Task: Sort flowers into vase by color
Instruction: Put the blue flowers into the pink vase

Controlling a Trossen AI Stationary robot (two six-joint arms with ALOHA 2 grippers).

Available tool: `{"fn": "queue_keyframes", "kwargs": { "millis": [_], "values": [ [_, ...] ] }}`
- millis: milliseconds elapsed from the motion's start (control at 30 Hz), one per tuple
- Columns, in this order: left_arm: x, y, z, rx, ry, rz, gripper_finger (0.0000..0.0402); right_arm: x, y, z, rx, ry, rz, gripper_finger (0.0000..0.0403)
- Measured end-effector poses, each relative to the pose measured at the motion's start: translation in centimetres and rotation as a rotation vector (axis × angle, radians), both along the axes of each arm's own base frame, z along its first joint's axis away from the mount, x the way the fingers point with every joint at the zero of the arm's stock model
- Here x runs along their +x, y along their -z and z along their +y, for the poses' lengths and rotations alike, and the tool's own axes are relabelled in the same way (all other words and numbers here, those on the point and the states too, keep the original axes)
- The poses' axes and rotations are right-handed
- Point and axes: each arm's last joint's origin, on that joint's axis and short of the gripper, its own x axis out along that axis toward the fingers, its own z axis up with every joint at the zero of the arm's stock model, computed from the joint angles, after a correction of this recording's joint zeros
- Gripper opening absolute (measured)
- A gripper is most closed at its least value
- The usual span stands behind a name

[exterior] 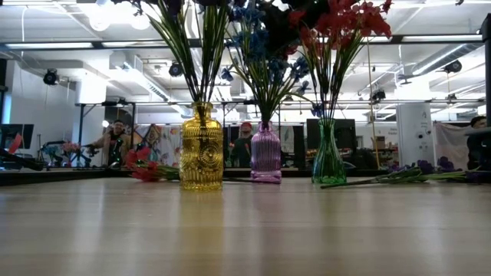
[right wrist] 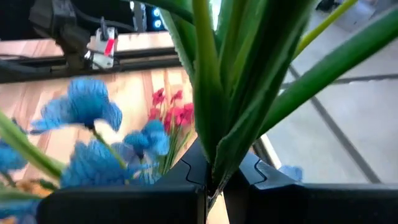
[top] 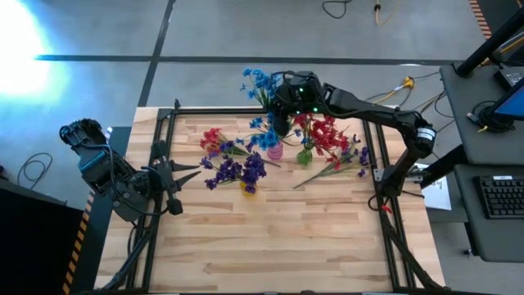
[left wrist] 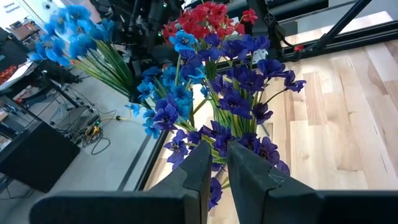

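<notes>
Three vases stand mid-table. The yellow vase (top: 247, 188) holds purple flowers (top: 237, 170), the purple vase (top: 275, 152) holds blue flowers (top: 264, 138), and the green vase (top: 304, 156) holds red flowers (top: 326, 135). My right gripper (top: 277, 123) hangs over the purple vase near the far edge, shut on a blue sprig (top: 258, 82). My left gripper (top: 182, 174) waits at the left, pointing toward the purple flowers (left wrist: 242, 99), shut with nothing between its fingers. My right gripper pinches the blue sprig's bunch of green stems (right wrist: 214, 158) between its two fingers. The stems rise out from between the fingers and fan apart. The sprig is lifted clear, and its blue blooms (top: 255, 80) reach out past the table's far edge.
Loose red flowers (top: 214, 141) lie flat on the table left of the vases. More loose purple sprigs (top: 350, 162) lie to the right of the vases. A black frame rail (top: 155, 164) runs around the table. The wide near half of the wooden top (top: 270, 246) is bare.
</notes>
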Motion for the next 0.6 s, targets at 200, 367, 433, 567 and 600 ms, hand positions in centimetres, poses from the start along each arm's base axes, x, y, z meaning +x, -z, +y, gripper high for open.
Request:
{"fn": "queue_keyframes", "kwargs": {
  "millis": [200, 367, 433, 567, 600],
  "values": [
    [0.0, 0.0, 0.0, 0.0, 0.0, 0.0, 0.0038, -0.3, -3.1, 0.3, -0.06, -0.011, -0.073, 0.0018],
    [0.0, 0.0, 0.0, 0.002, 0.0, 0.002, 0.0038, -1.8, -6.6, 1.2, -0.077, -0.017, -0.106, 0.0018],
    [0.0, 0.1, 0.0, 0.007, 0.0, 0.008, 0.0038, -2.6, -7.9, 1.6, -0.079, -0.017, -0.114, 0.0018],
    [-0.1, 0.1, 0.1, 0.01, 0.0, 0.01, 0.0038, -3.8, -9.4, 2.4, -0.054, -0.01, -0.135, 0.0018],
    [-0.1, 0.1, 0.1, 0.01, 0.0, 0.011, 0.0038, -4.0, -9.6, 2.6, -0.051, -0.014, -0.129, 0.0018]
  ]
}}
